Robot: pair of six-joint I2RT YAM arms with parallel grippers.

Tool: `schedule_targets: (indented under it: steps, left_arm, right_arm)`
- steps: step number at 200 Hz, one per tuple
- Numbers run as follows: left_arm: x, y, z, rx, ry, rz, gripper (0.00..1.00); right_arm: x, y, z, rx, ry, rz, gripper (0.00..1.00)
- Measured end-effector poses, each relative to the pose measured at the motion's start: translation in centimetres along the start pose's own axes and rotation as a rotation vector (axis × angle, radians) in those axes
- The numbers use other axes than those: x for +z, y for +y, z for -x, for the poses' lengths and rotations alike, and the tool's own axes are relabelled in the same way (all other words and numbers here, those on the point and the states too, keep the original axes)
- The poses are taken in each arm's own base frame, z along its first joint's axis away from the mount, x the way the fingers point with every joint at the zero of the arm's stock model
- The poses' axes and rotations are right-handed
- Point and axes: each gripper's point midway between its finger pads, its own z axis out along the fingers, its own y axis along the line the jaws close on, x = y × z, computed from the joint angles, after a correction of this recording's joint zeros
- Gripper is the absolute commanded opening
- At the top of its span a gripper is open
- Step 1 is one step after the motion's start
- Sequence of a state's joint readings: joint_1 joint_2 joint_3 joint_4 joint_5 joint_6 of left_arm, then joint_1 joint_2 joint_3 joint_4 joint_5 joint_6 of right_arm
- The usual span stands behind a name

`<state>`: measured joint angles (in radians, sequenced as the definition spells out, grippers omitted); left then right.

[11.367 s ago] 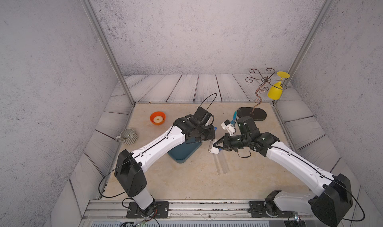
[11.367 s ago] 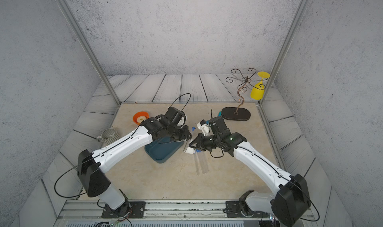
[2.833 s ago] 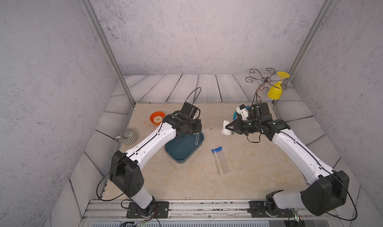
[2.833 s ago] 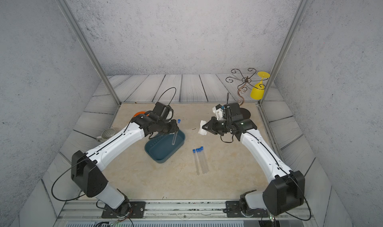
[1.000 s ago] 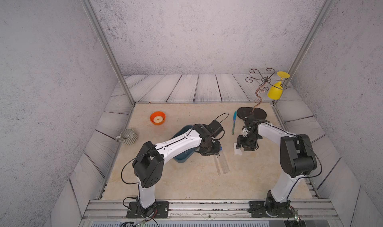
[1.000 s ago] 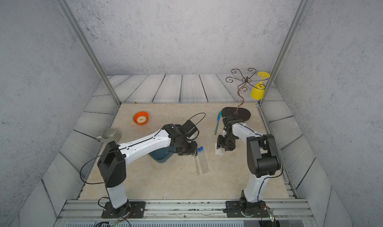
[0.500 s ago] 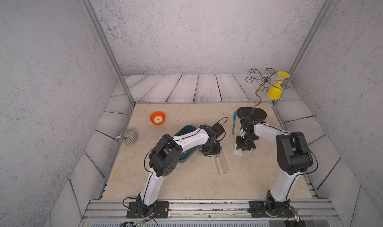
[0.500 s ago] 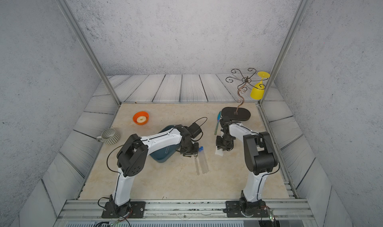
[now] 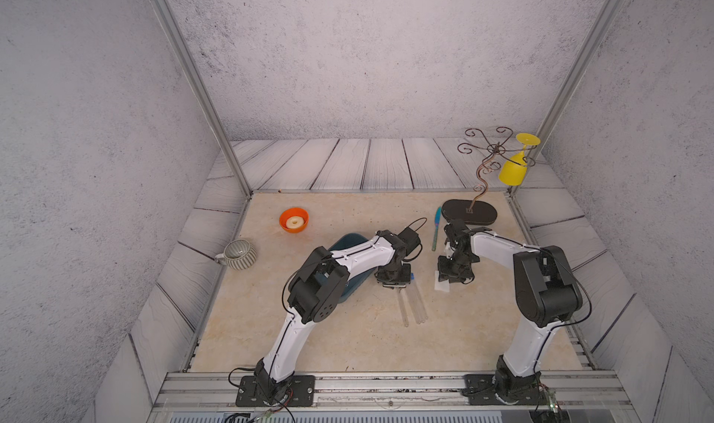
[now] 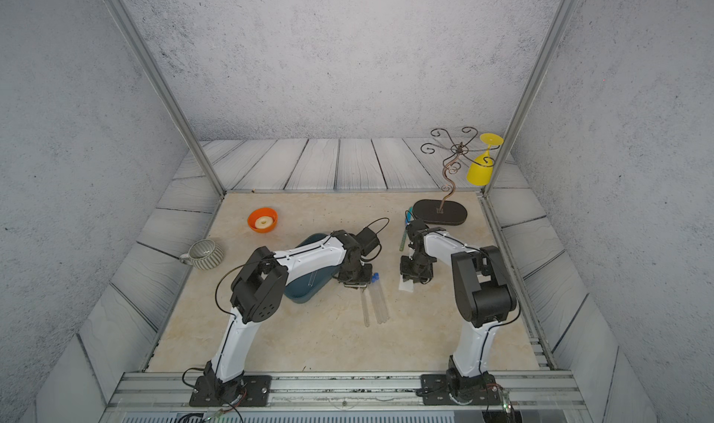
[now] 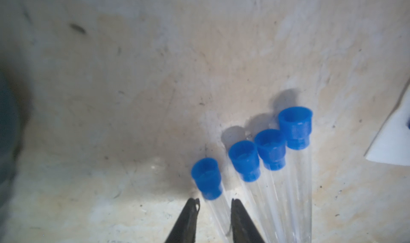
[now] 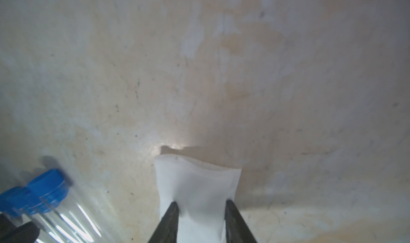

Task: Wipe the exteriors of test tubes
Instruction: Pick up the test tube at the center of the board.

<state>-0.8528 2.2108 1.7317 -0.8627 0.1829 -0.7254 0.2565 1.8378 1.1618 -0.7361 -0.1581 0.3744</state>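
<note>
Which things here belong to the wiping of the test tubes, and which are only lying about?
For the job: test tubes, white cloth, left gripper astride one tube, right gripper pinching the cloth.

Lying about: orange bowl, striped mug, teal-handled knife, blue dish, wire stand, yellow glass.

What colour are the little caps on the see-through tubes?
Blue. The caps on the test tubes show best in the left wrist view.
</note>
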Motion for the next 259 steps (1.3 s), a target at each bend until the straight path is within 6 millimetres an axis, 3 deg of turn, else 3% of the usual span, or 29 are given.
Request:
schedule_targets:
  steps: [77, 115, 151, 259]
  left_arm:
    - [0.4, 1.1, -0.5, 0.031, 0.022, 0.056, 0.27]
    - [0.5, 1.4, -0.4, 0.041, 0.021, 0.068, 0.26]
    - [0.5, 1.4, -0.4, 0.043, 0.021, 0.073, 0.16]
    - [0.4, 1.3, -0.6, 0.049, 0.026, 0.065, 0.13]
  right_arm:
    - [0.2, 1.0, -0.2, -0.046, -0.006, -0.006, 0.41]
    - [0.3, 0.8, -0.2, -0.053, -0.006, -0.052, 0.30]
    - [0.3, 0.4, 0.0, -0.044, 0.005, -0.086, 0.19]
    - [0.4, 1.1, -0.7, -0.033, -0.012, -0.022, 0.09]
